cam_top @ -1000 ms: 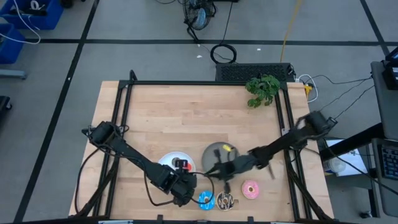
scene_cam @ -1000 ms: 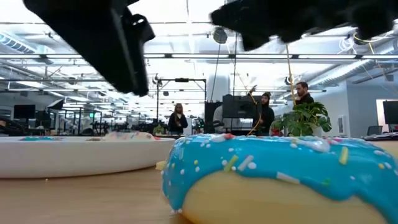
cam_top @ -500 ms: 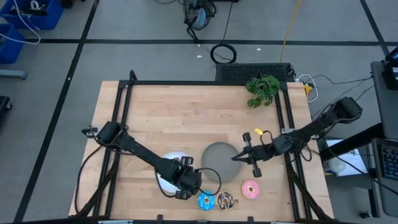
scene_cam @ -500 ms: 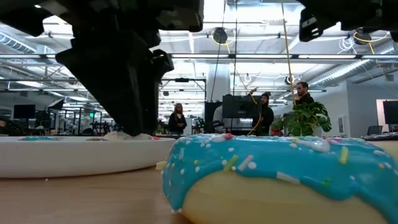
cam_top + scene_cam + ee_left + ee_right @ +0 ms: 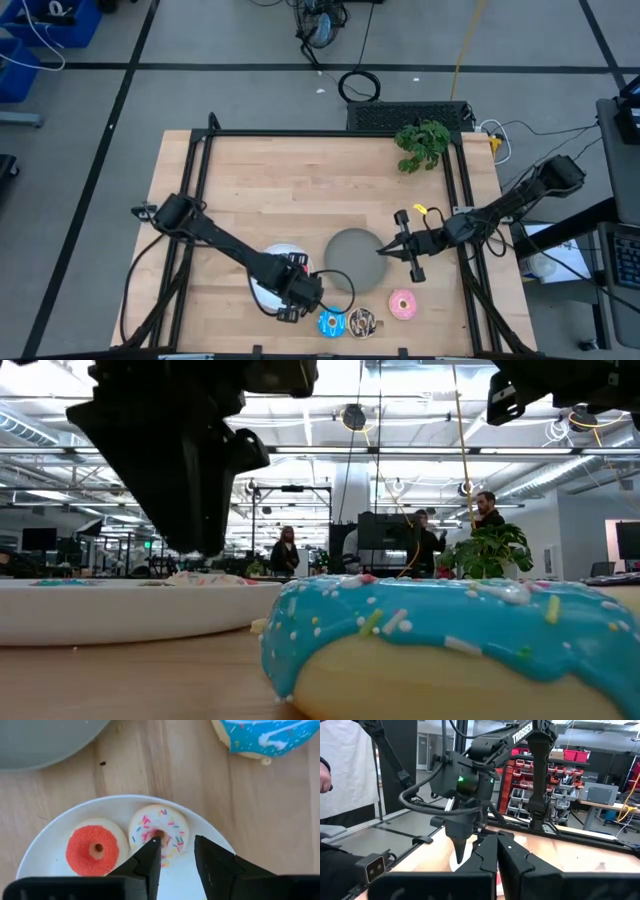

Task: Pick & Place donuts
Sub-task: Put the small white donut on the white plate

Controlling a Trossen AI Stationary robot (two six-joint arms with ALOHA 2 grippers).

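Note:
A small whitish-pink sprinkled donut (image 5: 159,836) and a small red donut (image 5: 93,850) lie flat on the white plate (image 5: 50,835). My left gripper (image 5: 177,845) points down over that plate (image 5: 262,288). It is open, with one fingertip (image 5: 154,845) at the whitish-pink donut's hole and the other (image 5: 201,845) just outside its rim. A large blue donut (image 5: 331,323), a brown one (image 5: 362,322) and a pink one (image 5: 403,304) lie near the front edge. My right gripper (image 5: 383,251) is shut and empty, held in the air beside the grey plate (image 5: 348,250). My left gripper straddles one side of the whitish-pink donut's ring (image 5: 176,836) from above, fingers pointing down. I cannot tell whether either fingertip touches the donut. The donut lies flat on the white plate.
A small green plant (image 5: 422,145) stands at the far right corner. A black frame runs along the table's edges. The blue donut (image 5: 450,640) fills the low view, with people standing in the room beyond. Bare wood lies across the table's far half.
My right gripper has drawn back from over the grey plate toward the table's right edge and risen a little, staying shut. My left gripper has stayed over the white plate, sunk a little and turned slightly.

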